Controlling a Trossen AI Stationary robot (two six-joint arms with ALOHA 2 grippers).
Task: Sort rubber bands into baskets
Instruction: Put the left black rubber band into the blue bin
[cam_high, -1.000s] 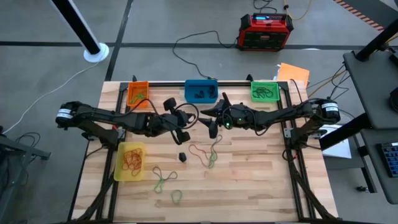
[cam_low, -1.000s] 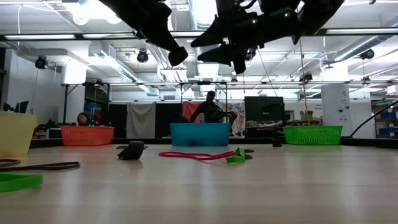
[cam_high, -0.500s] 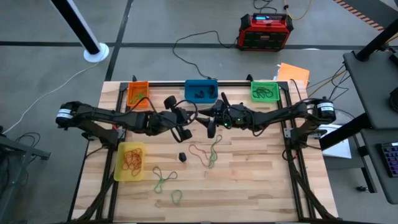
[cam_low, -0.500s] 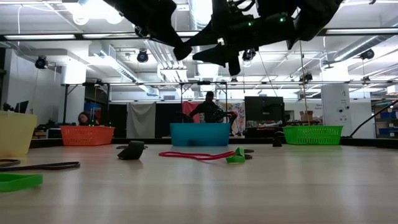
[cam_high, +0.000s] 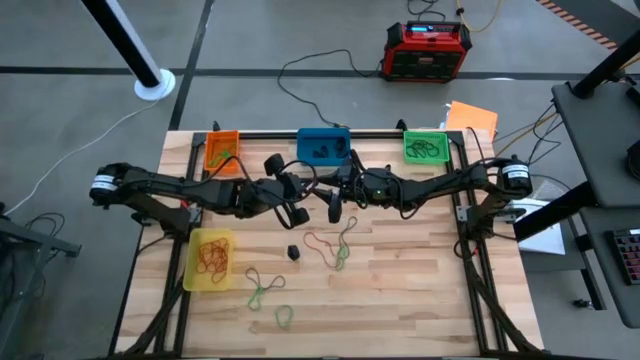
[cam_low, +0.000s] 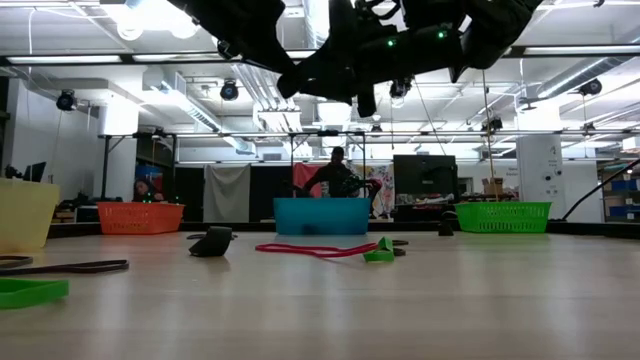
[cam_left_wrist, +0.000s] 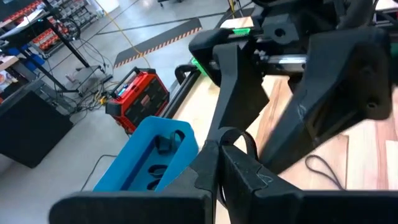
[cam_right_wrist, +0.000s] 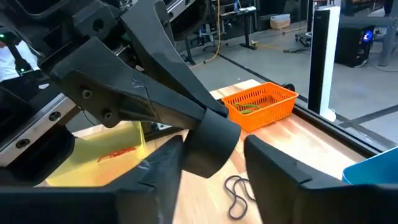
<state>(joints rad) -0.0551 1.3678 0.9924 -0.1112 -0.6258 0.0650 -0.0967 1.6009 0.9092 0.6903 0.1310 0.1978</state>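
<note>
My left gripper (cam_left_wrist: 217, 149) hangs shut above the table's middle (cam_high: 316, 192), with a black rubber band (cam_left_wrist: 239, 138) at its fingertips. My right gripper (cam_right_wrist: 214, 163) faces it, open, one finger on either side of that band (cam_right_wrist: 208, 152). More rubber bands lie on the table: a red-brown and green tangle (cam_high: 333, 245), a black one (cam_high: 293, 252) and green ones (cam_high: 263, 288). The orange basket (cam_high: 222, 150), blue basket (cam_high: 323, 146) and green basket (cam_high: 425, 147) stand along the far edge. The yellow basket (cam_high: 211, 258) is at the near left. My left gripper pinches the black band by one end (cam_left_wrist: 222, 144) between its two fingertips. The loop stands out past the tips, lifted clear of the table. My right gripper has its fingers (cam_right_wrist: 168, 163) close on both sides of the loop; whether they touch it I cannot tell.
A red-and-black power box (cam_high: 427, 50) and cables lie on the floor beyond the far edge. People show in the room behind the table (cam_low: 338, 172). Bare wood lies at the near right (cam_high: 420, 290).
My right gripper has edged toward my left gripper and rolled a little, so its fingers now stand around the left fingertips and the black band. The bands on the table have not moved.
</note>
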